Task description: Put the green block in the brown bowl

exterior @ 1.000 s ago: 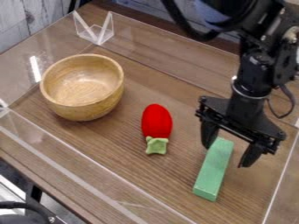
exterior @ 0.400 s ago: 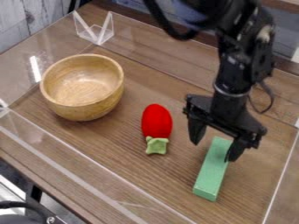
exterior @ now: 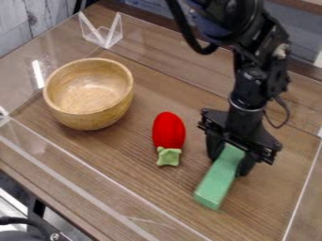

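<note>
Tool (exterior: 236, 154) grips green block (exterior: 219, 180); brown bowl (exterior: 88, 92) holds nothing.

Black arm drops in from upper right of frame, wrist vertical, pincer (exterior: 238, 151) pointing straight down at right of centre, jaws clamped, low at bench level.

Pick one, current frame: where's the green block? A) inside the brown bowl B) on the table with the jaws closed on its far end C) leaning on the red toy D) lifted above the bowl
B: the green block lies on the table right of the red toy, gripper jaws closed on its far end; the brown bowl holds nothing.
</note>
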Controlling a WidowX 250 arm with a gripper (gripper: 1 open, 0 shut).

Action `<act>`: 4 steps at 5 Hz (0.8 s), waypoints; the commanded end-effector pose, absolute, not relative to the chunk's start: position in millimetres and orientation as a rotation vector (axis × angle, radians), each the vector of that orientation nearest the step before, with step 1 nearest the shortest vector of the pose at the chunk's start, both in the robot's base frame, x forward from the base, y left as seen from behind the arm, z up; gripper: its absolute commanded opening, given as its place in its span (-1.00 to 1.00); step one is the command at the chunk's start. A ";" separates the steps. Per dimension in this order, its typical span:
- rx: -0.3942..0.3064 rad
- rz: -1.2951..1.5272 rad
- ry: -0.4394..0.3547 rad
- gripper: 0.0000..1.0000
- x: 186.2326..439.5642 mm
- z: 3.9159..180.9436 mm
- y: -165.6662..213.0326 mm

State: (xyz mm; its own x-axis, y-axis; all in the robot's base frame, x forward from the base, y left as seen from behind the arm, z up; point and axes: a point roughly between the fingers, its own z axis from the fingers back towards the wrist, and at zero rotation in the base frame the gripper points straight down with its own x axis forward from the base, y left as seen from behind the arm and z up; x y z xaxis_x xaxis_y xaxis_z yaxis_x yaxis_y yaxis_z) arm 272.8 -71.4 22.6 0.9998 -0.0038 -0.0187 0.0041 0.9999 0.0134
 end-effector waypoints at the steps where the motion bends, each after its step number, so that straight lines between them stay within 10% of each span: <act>1: -0.010 0.049 -0.042 -1.00 276.0 54.0 -60.8; 4: -0.057 0.398 -0.154 -1.00 288.2 106.4 36.7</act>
